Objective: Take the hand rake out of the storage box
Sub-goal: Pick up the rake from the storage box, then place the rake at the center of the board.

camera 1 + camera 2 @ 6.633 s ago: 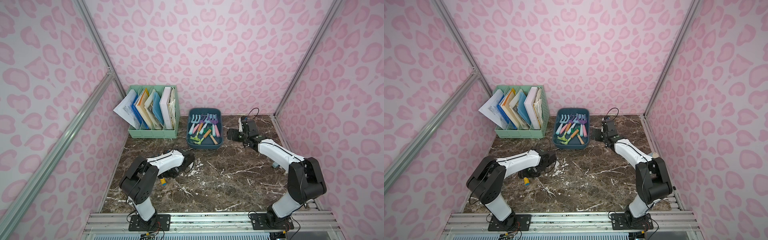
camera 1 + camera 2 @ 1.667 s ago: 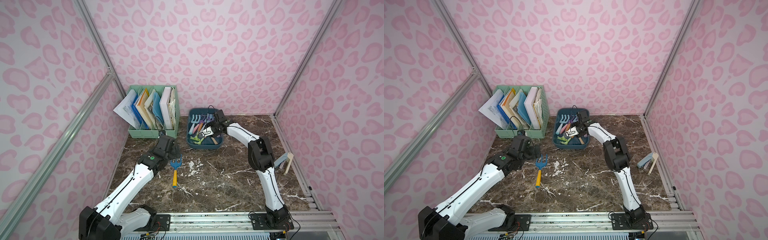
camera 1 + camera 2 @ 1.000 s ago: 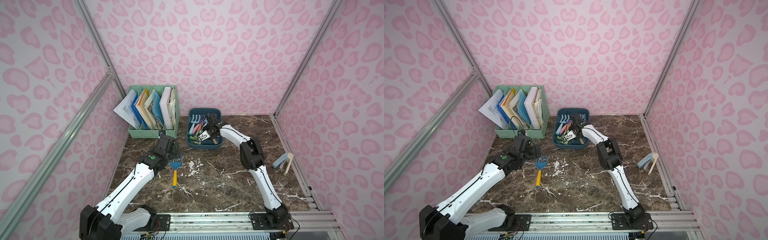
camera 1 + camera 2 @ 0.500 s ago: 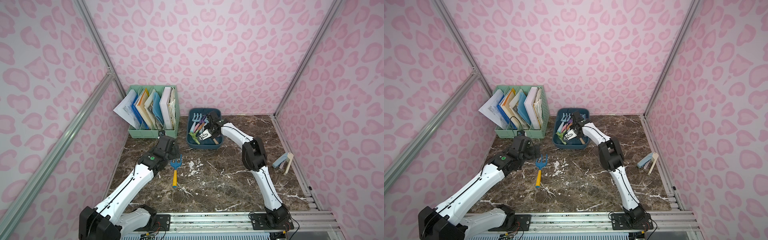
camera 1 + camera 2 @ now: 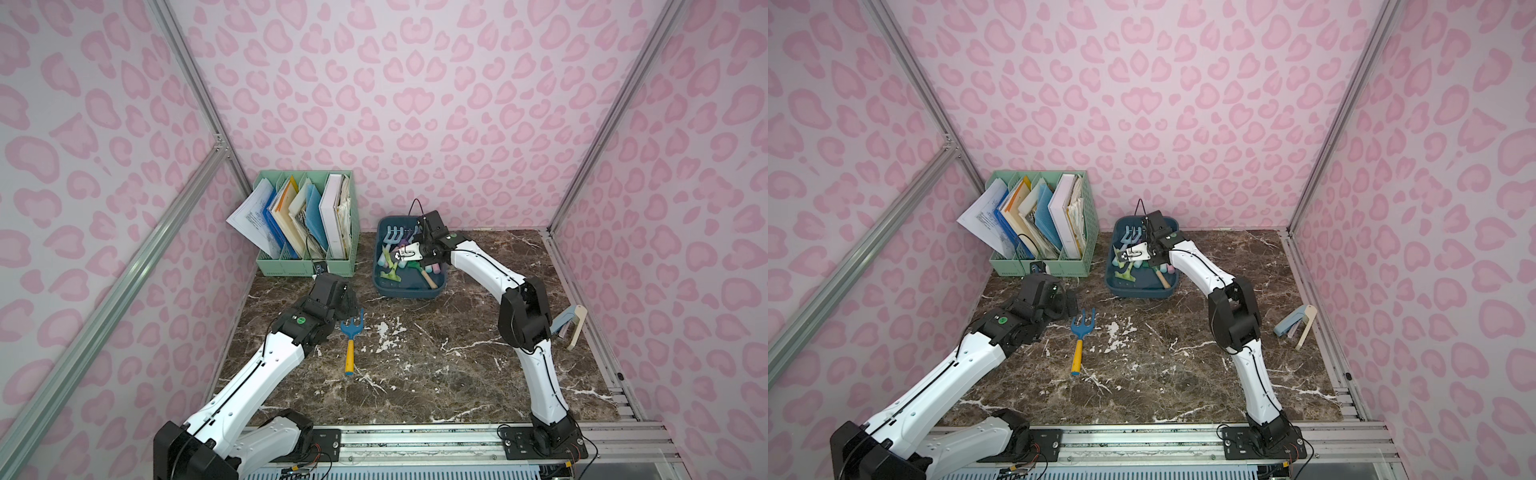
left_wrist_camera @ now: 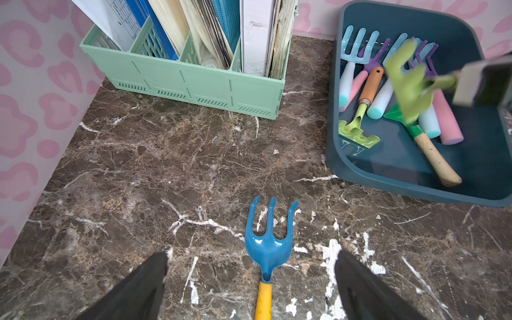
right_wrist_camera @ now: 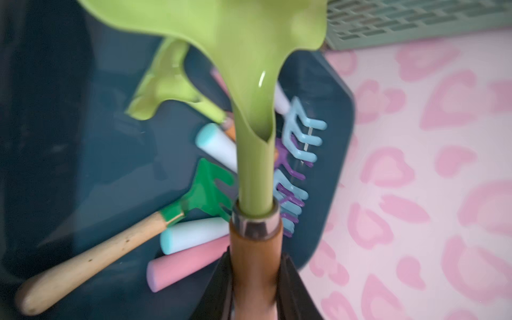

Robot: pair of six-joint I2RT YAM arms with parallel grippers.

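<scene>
File rack: a mint-green file rack (image 5: 305,266) is stood at the far left of the marble table (image 5: 436,374), close beside the box, and is not touched.
Left gripper: the left gripper (image 6: 251,256) is held low over the table with its jaws spread wide. Nothing is pinched, and no change is seen in it over the last second.
Blue rake: a blue hand rake (image 5: 351,332) with a yellow handle is laid flat on the table between those spread jaws, clear of the box, just where it was already lying a moment ago.
Storage box: the storage box (image 5: 409,292) is set against the back wall. Several tools are left inside, among them a dark green rake (image 6: 432,155) with a pale wooden handle.
Right gripper: the right gripper (image 7: 256,266) is now pressed onto the brown wooden handle of a light green hand rake (image 7: 253,166). A second ago its jaws were wider.
Green rake: its head is carried above the other tools and is blurred in the left wrist view, but it is kept over the box's interior. The grasp is judged made and the lift begun, while the carry past the rim is not yet done.
Far right: a stapler-like item (image 5: 567,322) is left near the table's right edge, untouched.
</scene>
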